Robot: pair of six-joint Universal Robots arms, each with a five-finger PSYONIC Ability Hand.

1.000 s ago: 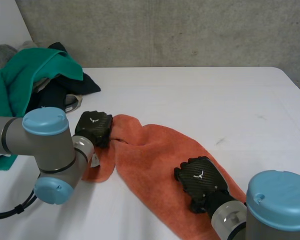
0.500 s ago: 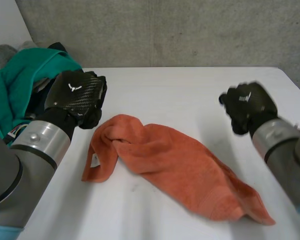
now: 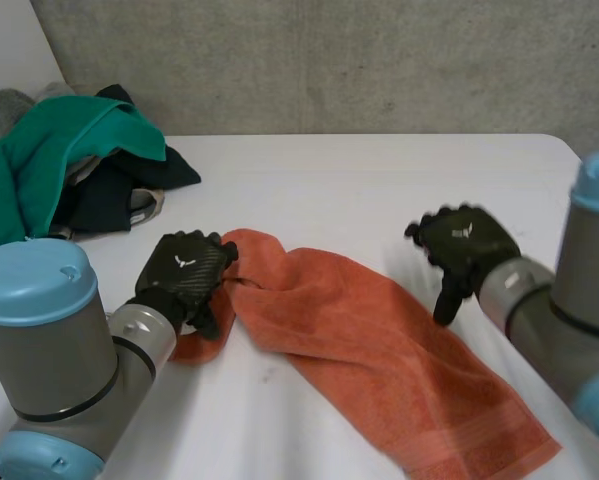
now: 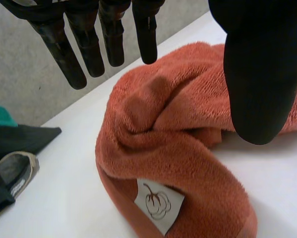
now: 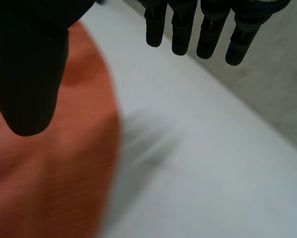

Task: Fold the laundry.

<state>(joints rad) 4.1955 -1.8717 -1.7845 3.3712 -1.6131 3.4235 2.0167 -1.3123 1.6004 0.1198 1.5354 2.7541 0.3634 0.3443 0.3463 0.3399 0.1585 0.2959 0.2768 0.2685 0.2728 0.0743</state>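
Crumpled orange towel point(image 3: 379, 350) lying slantwise on the white bench point(image 3: 359, 170), one end bunched into a roll with its label point(image 4: 158, 204) showing. At that bunched end, the left hand point(image 3: 184, 275) is poised with fingers straight and thumb apart, holding nothing. Above the towel's far long edge, the right hand point(image 3: 464, 245) is likewise spread and empty. A pile of other clothes point(image 3: 69, 170) lies at the bench's far left corner. Step in hand, by judgement: taking hold to spread the towel flat. Next, each hand must pinch a corner and draw it out before any fold.
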